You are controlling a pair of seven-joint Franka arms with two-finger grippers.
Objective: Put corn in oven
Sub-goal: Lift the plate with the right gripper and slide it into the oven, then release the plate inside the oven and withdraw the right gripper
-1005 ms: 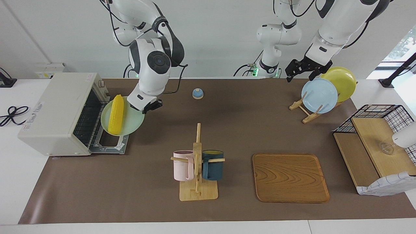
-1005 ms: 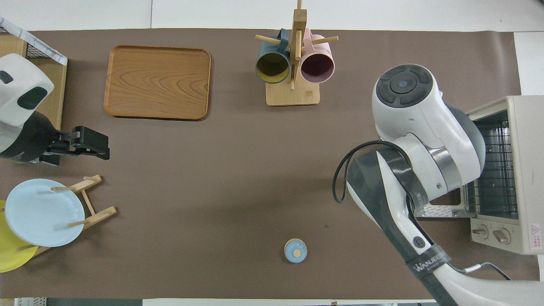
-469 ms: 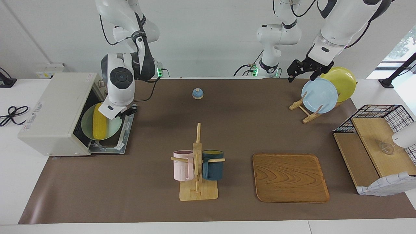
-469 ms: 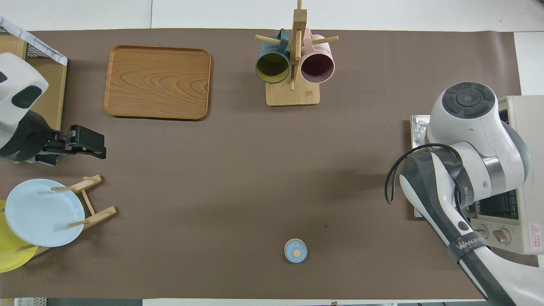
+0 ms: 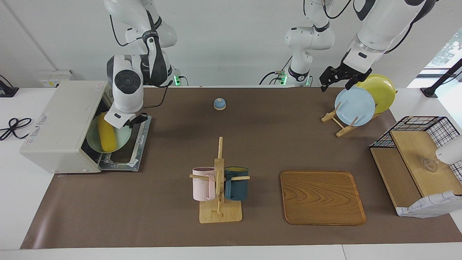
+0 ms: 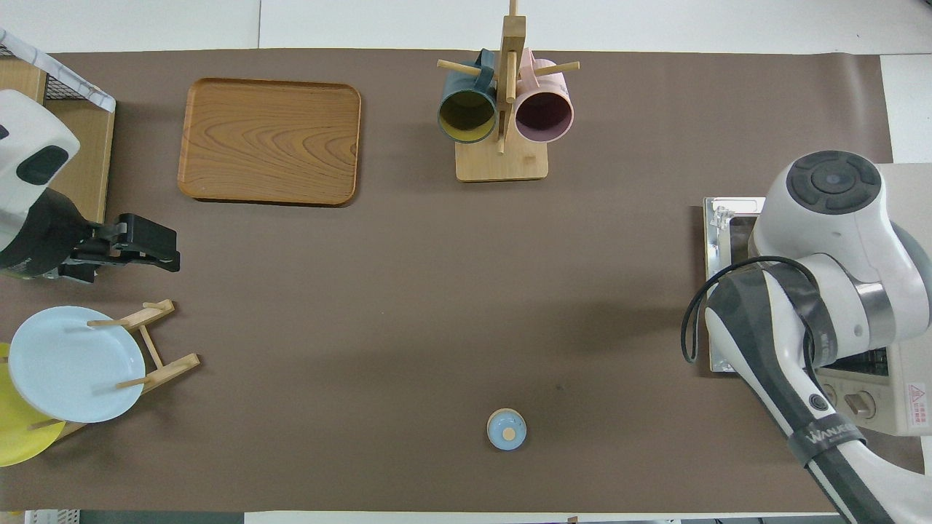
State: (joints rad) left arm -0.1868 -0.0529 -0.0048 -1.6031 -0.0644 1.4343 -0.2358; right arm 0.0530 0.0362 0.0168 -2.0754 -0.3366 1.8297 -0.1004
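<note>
The corn [image 5: 107, 136] lies on a pale green plate [image 5: 124, 137], carried so it slides into the open oven [image 5: 61, 124] flat; the right hand [image 5: 130, 122] is clamped on the plate's rim, while the left hand [image 5: 337, 76] waits open above the plate rack [image 5: 339, 121]

The bright yellow, smooth, tapered corn cob [image 5: 107, 137] is lying lengthwise on a pale green round plate, which is sitting partly inside the mouth of the oven. The boxy off-white toaster oven [image 5: 61, 124] is standing at the right arm's end of the table, its dark glass drop-down door [image 5: 134, 151] lying open and flat on the table.
</note>
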